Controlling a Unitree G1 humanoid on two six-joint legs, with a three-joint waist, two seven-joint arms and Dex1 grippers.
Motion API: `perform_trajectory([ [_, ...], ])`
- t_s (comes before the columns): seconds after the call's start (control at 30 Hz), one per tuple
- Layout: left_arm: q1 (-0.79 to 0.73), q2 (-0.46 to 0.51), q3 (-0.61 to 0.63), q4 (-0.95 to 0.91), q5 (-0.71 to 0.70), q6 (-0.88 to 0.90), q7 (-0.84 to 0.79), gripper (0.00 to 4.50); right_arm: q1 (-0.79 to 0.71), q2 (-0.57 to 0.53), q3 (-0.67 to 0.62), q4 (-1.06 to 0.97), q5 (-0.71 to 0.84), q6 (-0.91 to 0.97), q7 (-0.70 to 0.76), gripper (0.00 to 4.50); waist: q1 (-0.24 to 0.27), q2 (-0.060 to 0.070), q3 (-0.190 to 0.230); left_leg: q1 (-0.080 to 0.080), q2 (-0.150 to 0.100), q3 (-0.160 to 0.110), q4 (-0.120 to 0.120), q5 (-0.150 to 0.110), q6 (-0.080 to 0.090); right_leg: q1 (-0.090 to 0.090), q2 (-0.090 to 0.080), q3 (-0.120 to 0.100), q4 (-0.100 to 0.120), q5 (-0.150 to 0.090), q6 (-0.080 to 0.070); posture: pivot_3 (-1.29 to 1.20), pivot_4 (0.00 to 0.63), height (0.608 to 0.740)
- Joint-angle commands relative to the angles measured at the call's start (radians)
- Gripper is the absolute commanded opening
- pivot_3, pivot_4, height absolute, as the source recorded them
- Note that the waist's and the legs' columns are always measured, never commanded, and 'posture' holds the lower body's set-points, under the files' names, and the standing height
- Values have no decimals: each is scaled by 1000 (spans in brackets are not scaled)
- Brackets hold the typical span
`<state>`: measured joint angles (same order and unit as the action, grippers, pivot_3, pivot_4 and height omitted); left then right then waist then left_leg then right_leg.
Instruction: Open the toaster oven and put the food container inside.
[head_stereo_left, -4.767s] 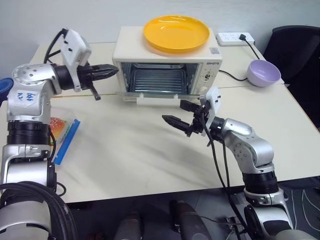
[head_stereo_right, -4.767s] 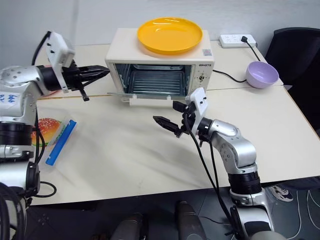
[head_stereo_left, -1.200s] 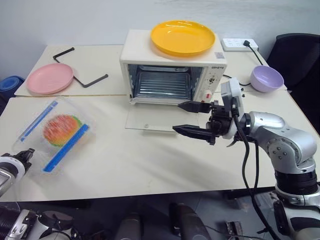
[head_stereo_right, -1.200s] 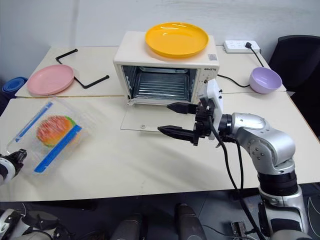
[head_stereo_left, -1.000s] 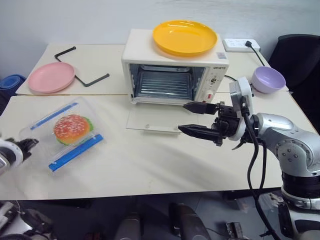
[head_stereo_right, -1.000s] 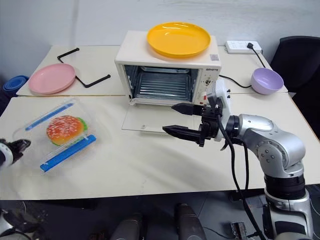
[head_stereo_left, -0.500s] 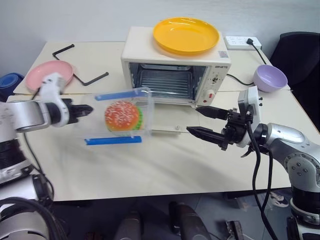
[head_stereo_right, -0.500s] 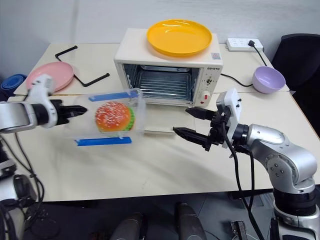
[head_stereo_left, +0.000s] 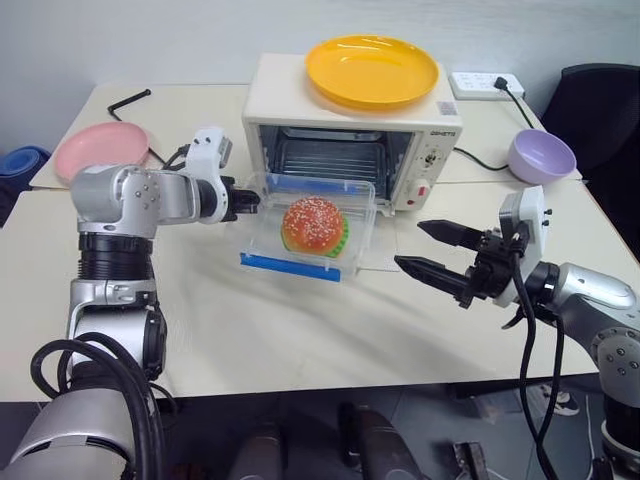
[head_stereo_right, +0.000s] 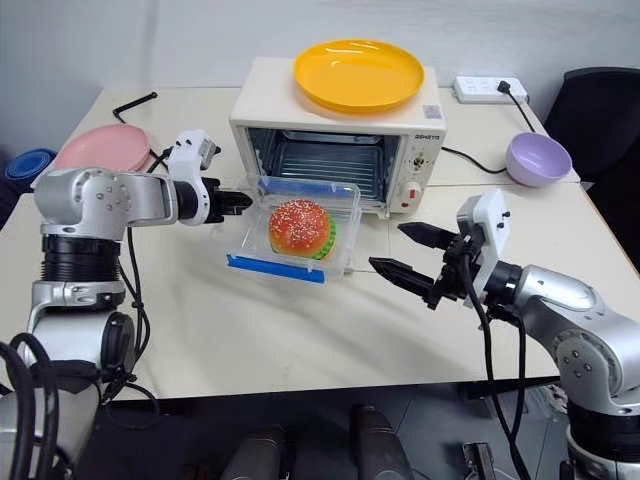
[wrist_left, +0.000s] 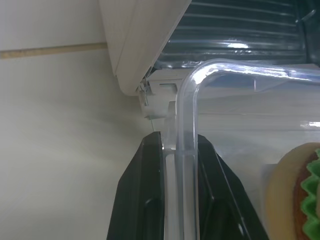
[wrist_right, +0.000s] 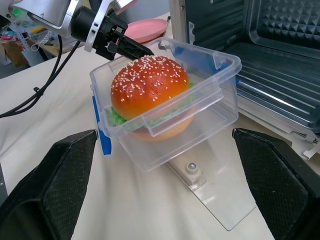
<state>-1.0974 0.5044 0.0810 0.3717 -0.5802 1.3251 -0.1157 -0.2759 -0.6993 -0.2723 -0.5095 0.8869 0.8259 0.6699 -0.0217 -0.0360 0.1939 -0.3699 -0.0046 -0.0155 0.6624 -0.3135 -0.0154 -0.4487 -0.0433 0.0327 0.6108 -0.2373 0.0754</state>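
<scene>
One clear plastic food container with blue clip strips hangs above the lowered glass door, before the cream-white toaster oven.
Left gripper pinches its rim; right gripper waits nearby, jaws wide, empty.

Surface: cream-white table made of two tops, with a seam running across the left half of the frame.

Resting on it:
- toaster oven, upper centre, with its glass door folded down flat onto the tabletop;
- pink plate, upper left;
- black bent bar, upper left, behind the plate;
- white power strip, upper right;
- lilac bowl, right edge.
</scene>
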Motion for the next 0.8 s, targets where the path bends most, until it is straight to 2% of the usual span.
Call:
perform_trajectory([
  [0.03,-40,-17,27,7,28,-29,-28,1466,0,-10,-27,-36,6,-26,-12,4500,1,0,0,0,0,0,0,0,0,0,0,0,0,0,0,0,150,740],
  [0.2,-47,-38,97,6,23,-42,-55,3010,-4,-12,-26,-31,6,-26,-20,4500,-1,0,0,0,0,1,0,0,1,0,-1,0,0,1,1,0,150,740],
  [0.43,8,-19,236,-134,-86,-25,-183,3010,-17,-12,-17,-51,40,-11,-21,4500,-5,0,0,0,0,0,0,0,1,0,0,0,0,1,1,0,150,740],
  [0.57,92,38,299,-255,-193,-31,-336,3010,-24,-6,-6,-69,80,5,-24,4500,-7,1,0,0,0,0,0,0,0,0,0,1,0,1,1,0,150,740],
  [0.67,185,139,343,-336,-283,-67,-537,2399,-25,10,12,-93,143,30,-40,3858,-7,1,0,1,1,0,0,0,0,0,0,1,0,1,1,0,150,740],
  [0.8,358,331,253,-455,-272,-187,-826,1188,-10,18,70,-113,145,38,-50,2515,-6,1,1,1,1,0,0,0,0,0,0,1,0,0,-1,0,150,740],
])
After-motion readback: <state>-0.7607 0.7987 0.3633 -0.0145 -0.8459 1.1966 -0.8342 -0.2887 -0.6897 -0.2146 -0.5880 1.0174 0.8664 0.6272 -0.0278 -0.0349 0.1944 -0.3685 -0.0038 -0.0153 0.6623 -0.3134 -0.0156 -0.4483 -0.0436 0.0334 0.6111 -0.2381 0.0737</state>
